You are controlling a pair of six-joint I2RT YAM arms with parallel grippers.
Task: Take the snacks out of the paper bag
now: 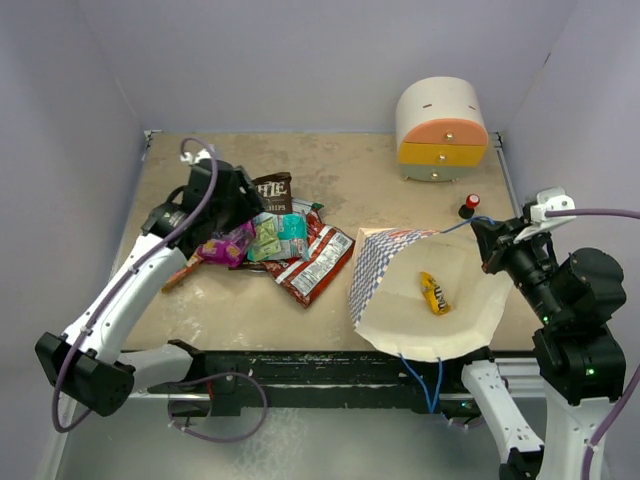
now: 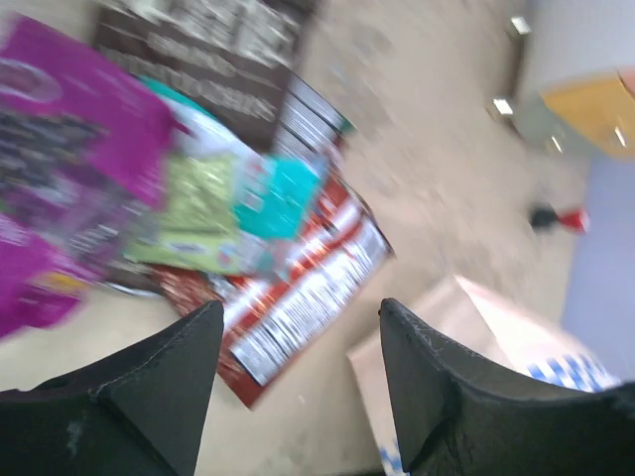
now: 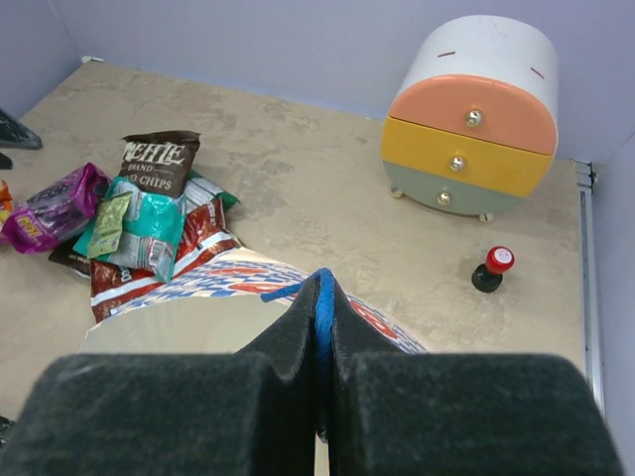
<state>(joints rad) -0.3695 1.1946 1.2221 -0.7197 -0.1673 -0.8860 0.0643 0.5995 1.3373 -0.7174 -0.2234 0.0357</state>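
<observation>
One yellow pkt [image 1: 434,294] lay inside the bag [image 1: 378,270], on its cream inner wall. The bag lay on its side at the R front of the table [image 1: 400,185], mouth wide open and facing up toward the top cam, checked outer wall on the L. Its near rim overhung the table's front edge, and one blue handle [image 1: 420,378] hung down there. The other handle [image 3: 288,293] ran up to the R claw [image 3: 323,283].

R claw: fingers pressed together w/ the blue string pinched between them, at the bag's far R rim.

The other pkts lay in a pile L of ctr, apart from the bag:
- Kettle pkt [image 1: 272,190], at the far side.
- Magenta pkt [image 1: 228,245], at the L.
- Green pkt [image 1: 266,240] and teal pkt [image 1: 293,232], on top.
- Red-and-white pkt [image 1: 320,265], underneath, nearest the bag.

L claw [image 2: 298,312]: fingers spread, nothing between them, above the pile's near side. The L wrist view was blurred.

A domed cabinet [image 1: 442,128] stood at the far R corner. A small red-capped black item [image 1: 469,205] stood between cabinet and bag.
</observation>
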